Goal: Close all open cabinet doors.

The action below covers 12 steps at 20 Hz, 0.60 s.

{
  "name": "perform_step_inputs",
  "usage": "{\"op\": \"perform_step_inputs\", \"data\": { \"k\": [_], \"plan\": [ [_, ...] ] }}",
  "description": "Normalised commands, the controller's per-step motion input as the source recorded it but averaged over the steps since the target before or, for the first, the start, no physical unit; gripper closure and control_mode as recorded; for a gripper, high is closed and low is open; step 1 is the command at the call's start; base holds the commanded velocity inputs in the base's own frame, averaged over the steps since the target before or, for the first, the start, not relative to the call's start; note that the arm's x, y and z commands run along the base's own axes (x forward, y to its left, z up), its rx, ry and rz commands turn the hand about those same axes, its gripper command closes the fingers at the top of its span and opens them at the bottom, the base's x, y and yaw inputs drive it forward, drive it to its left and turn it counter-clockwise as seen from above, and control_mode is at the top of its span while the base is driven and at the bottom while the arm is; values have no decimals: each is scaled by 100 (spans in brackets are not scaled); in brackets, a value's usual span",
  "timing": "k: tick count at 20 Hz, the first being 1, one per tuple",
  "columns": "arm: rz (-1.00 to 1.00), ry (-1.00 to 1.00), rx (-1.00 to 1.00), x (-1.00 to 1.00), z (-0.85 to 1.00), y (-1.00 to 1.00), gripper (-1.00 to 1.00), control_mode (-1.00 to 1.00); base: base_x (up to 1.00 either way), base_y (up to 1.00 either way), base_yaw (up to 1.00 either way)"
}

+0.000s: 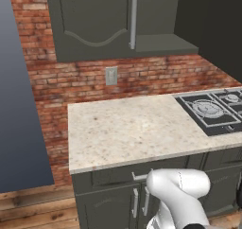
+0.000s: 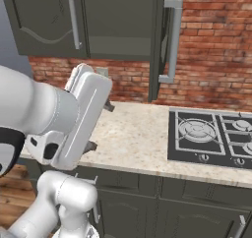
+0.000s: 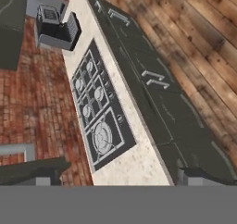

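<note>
Right base view: open cabinet door [image 2: 162, 40] above counter; jaws' state unclear

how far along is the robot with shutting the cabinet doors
Just starting, it seems. The left upper cabinet door looks shut, flush with its frame. The right upper door stands swung out over the counter, showing the open shelf behind it. The arm is raised nearby; whether the claw touches that door can't be seen. Closing it is left.

Home kitchen, gas hob [image 1: 213, 110] in stone counter [image 1: 127, 128], brick wall [image 1: 156, 74], dark cabinets [image 1: 92, 20], coffee machine [image 3: 55, 28]
</note>
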Motion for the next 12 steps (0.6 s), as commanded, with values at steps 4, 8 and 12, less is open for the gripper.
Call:
{"op": "perform_step_inputs", "data": {
  "k": [4, 8, 12],
  "plan": [
    [0, 3, 0, -13, 0, -37, -100, -100, 0, 0, 0],
    [0, 0, 1, -10, 5, -41, -100, -100, 0, 0, 0],
    [0, -1, 9, -8, 11, -26, -100, -100, 0, 0, 0]
  ]
}}
